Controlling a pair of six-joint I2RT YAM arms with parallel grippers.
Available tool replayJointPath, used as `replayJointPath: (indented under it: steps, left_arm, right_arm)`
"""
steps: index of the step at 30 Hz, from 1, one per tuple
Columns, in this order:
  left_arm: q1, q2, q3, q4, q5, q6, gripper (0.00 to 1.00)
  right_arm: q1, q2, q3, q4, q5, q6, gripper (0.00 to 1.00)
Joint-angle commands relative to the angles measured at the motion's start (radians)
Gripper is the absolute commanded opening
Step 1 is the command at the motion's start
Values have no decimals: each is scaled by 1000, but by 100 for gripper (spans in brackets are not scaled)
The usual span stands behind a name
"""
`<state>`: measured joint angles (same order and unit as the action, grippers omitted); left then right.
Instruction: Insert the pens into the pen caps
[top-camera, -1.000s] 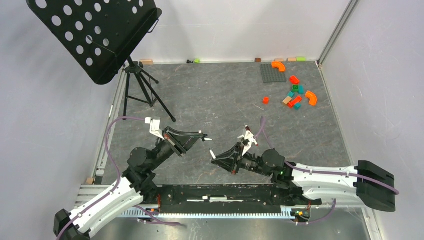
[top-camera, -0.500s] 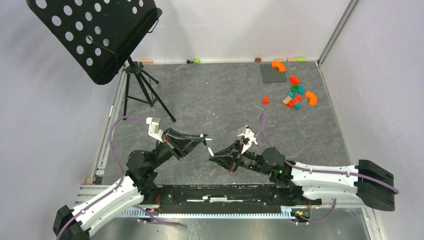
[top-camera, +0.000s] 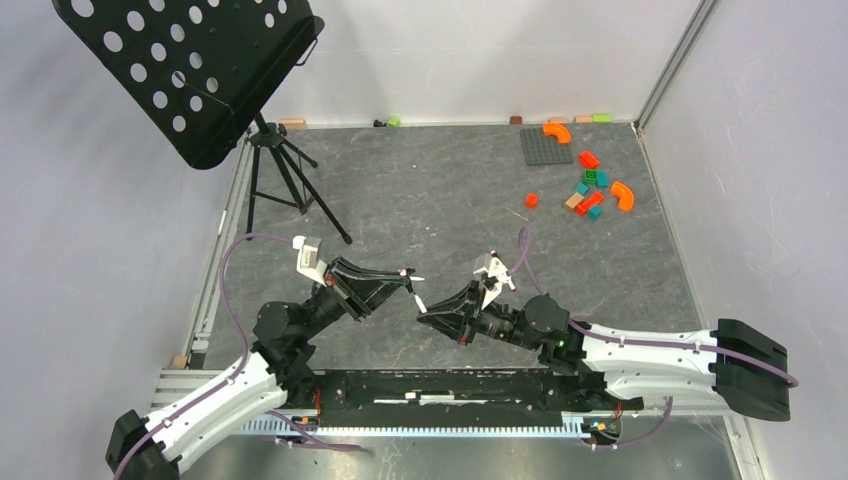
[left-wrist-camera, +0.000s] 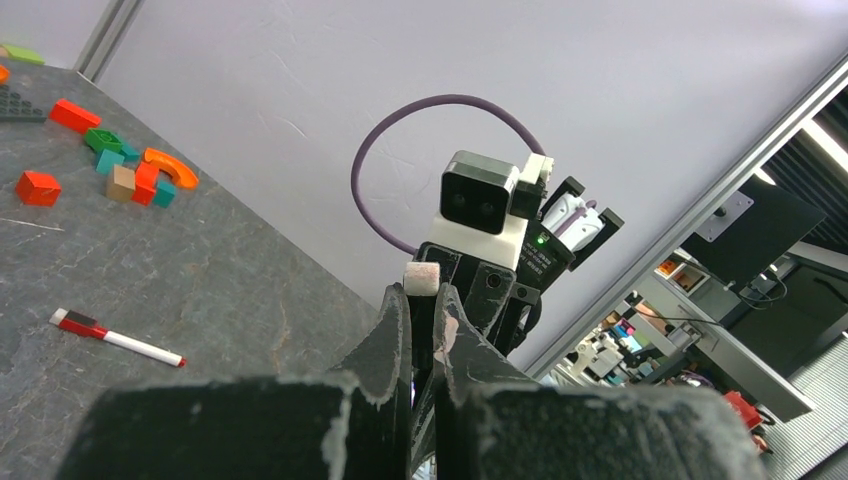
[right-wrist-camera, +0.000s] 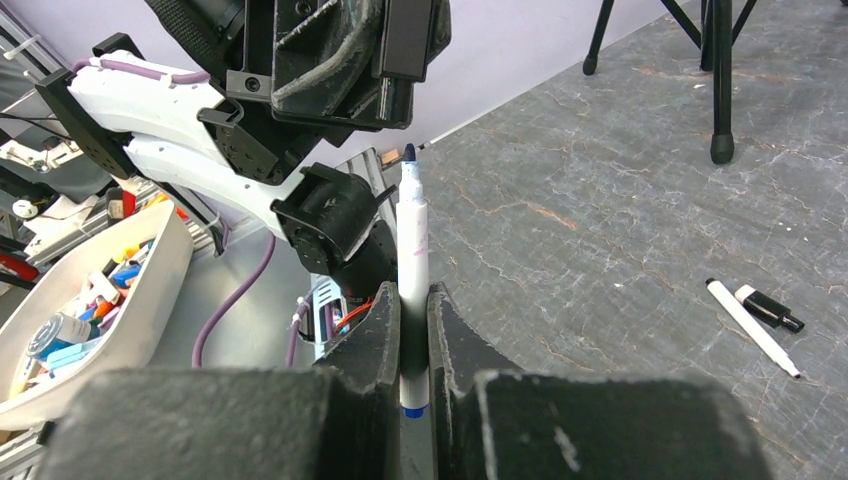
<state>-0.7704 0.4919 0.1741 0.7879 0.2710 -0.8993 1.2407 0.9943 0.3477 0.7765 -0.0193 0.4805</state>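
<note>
Grippers first: both hang above the tabletop (top-camera: 430, 190), to the right of the music stand (top-camera: 190, 70) and nearer my arm bases than its tripod, their ends just beside each other. My right gripper (right-wrist-camera: 413, 300) is clamped on a white-barrelled pen (right-wrist-camera: 413, 240). The pen stands upright between the fingers with its dark bluish tip up, close under the left gripper (top-camera: 408, 277). I cannot tell whether the tip touches anything there. The pen's lower end is partly swallowed by the fingers. The left gripper is squeezed shut on a small pale-ended piece (left-wrist-camera: 422, 278). Only its square end pokes out between the fingertips and the rest is buried, so I cannot say for sure that it is a pen cap. From the left wrist I see a red-ended pen (left-wrist-camera: 120, 340) lying flat on the tabletop, too small to tell capped from bare. From the right wrist, a black-tipped pen (right-wrist-camera: 752, 328) lies on the near side of the stand's foot, with a black cap (right-wrist-camera: 768, 308) just beside it. I cannot pick out that pen or that cap from above. Toy blocks (top-camera: 590, 190) sit scattered well to the right of the stand, towards the far corner.
</note>
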Motion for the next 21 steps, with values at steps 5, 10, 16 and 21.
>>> replayJointPath:
  steps: [5, 10, 16, 21]
  left_arm:
    - [-3, 17, -5, 59, 11, -15, 2]
    - [-4, 16, -14, 59, 10, -13, 2]
    - [-2, 13, -18, 57, 10, -13, 2]
    - [-3, 13, -22, 57, 10, -13, 2]
  right_arm:
    - [12, 7, 54, 17, 13, -22, 0]
    - [14, 8, 55, 10, 13, -23, 0]
    - [16, 1, 56, 3, 42, -27, 0]
    - [16, 5, 64, -9, 54, -30, 0]
